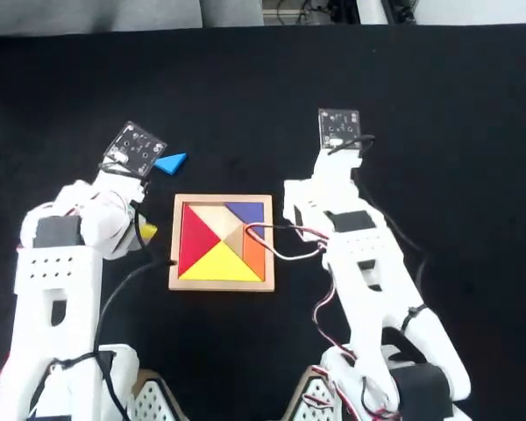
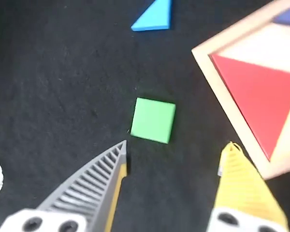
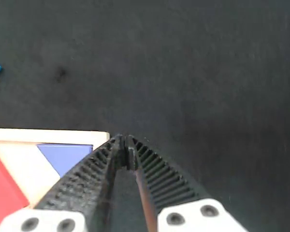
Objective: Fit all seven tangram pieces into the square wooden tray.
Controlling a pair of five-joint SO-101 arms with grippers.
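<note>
**Tray:** the wooden tray (image 1: pixel 219 285) lies on the counter (image 1: pixel 438 96) between the two arms and is partly filled.

**Outstanding pieces:** a green square (image 2: pixel 153 120) lies flat near the tray's rim. A blue triangle (image 1: pixel 171 161) lies farther out.

**Left end effector** (image 2: pixel 177 150): spread wide and empty, aimed at the green square. Judged ready to straddle it.

**Right end effector** (image 3: pixel 124 143): pressed together and holding nothing. It hangs above the tray corner by the violet piece (image 3: pixel 67 157). Judged parked clear of the work.

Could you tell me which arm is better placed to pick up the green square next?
Left, I'd judge. The left gripper is open, with the green square lying on the cloth just ahead of it. The right gripper is shut, over at the tray's opposite side.
</note>
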